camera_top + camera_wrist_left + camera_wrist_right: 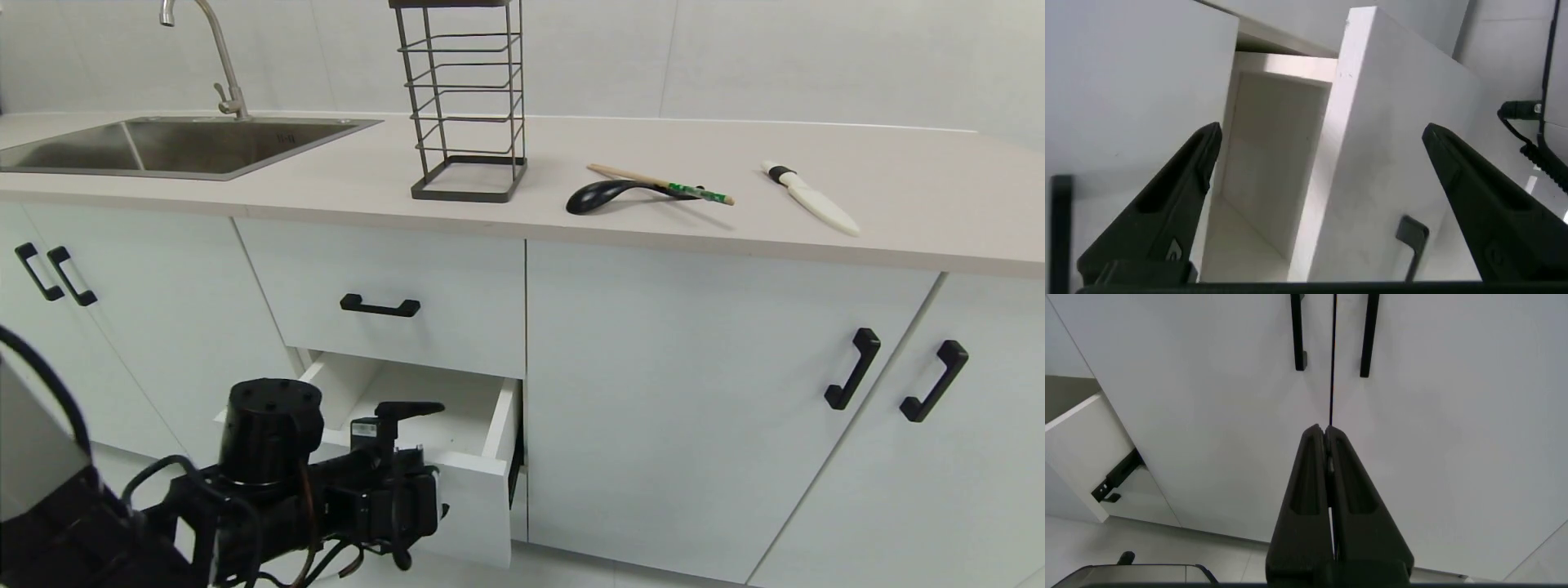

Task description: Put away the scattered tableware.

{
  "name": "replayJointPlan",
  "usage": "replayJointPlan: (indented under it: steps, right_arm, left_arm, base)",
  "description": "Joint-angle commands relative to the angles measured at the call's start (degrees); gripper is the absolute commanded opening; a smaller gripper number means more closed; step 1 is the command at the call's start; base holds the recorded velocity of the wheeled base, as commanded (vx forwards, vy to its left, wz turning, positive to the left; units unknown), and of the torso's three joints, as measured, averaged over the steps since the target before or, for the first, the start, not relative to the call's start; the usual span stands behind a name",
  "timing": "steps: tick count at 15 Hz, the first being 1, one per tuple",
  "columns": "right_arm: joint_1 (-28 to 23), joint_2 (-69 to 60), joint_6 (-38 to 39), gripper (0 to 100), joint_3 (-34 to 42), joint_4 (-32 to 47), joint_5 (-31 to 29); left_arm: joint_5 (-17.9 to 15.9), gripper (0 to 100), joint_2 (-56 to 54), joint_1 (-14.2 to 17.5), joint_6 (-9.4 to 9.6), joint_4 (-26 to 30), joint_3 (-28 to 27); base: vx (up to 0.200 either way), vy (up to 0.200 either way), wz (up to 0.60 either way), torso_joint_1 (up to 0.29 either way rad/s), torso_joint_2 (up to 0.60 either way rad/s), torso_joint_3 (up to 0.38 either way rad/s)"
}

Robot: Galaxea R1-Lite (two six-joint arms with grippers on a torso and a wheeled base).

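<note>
**Head view.** A black plastic spoon [608, 196], a pair of wooden chopsticks [661, 184] crossing its handle, and a white knife with a black band [812, 198] lie on the pale surface [735, 147]. All three are to the right of a dark wire rack [467, 98]. Below, the white lower drawer [490, 425] stands pulled out, with the left gripper [412, 490] at its front panel.

**Left wrist view.** The left gripper [1323, 171] has its fingers spread wide apart and holds nothing. The drawer [1388, 163] front panel stands between them.

**Right wrist view.** The right gripper [1328, 441] has its fingers pressed together and is empty. It faces the white cabinet doors [1208, 392].

**Step in hand.** The drawer-opening step is still under way, and no item is stowed yet.

**Next move.** Pull the drawer further open with the left gripper, then raise an arm to the surface and grasp one utensil. The chopsticks probably come first, since they rest on the spoon. All the items lie low and flat, so a precise pinch is needed.
</note>
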Motion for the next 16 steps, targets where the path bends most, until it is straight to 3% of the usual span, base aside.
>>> replayJointPlan:
  steps: [1, 8, 16]
  right_arm:
    - [0.0, 0.1, 0.0, 0, 0.0, 0.0, 0.0]
    - [0.0, 0.1, 0.0, 0, -0.1, 0.0, 0.0]
    - [0.0, 0.1, 0.0, 0, 0.0, 0.0, 0.0]
  left_arm:
    - [-0.2, 100, 11.3, -0.1, -0.34, -0.3, -5.0]
    - [-1.1, 100, 15.8, -0.1, -0.25, -2.0, -3.5]
    - [-1.2, 100, 7.7, -0.7, -0.25, -7.6, 12.6]
  base:
    - [0.0, 0.0, 0.0, 0.0, 0.0, 0.0]
    - [0.0, 0.0, 0.0, 0.0, 0.0, 0.0]
    - [0.0, 0.0, 0.0, 0.0, 0.0, 0.0]
